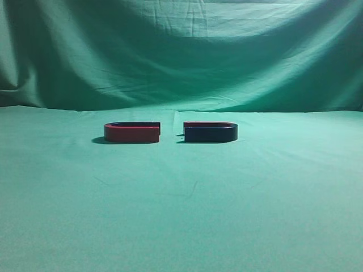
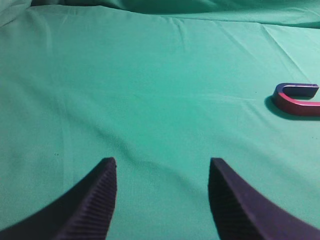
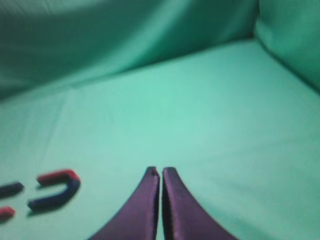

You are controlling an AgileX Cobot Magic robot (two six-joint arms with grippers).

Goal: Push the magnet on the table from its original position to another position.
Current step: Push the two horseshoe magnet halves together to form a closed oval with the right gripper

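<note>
The magnet (image 1: 210,132), a flat U shape with a dark navy side and a thin red upper edge, lies on the green table (image 1: 181,204) right of centre. It also shows in the right wrist view (image 3: 56,189) at lower left. My right gripper (image 3: 161,172) is shut and empty, well to the right of the magnet in that view. My left gripper (image 2: 162,162) is open and empty over bare cloth. Neither gripper shows in the exterior view.
A second U-shaped magnet with a red side (image 1: 132,132) lies just left of the first, open ends facing; it shows at the right edge of the left wrist view (image 2: 297,99). A draped green backdrop (image 1: 181,51) rises behind the table.
</note>
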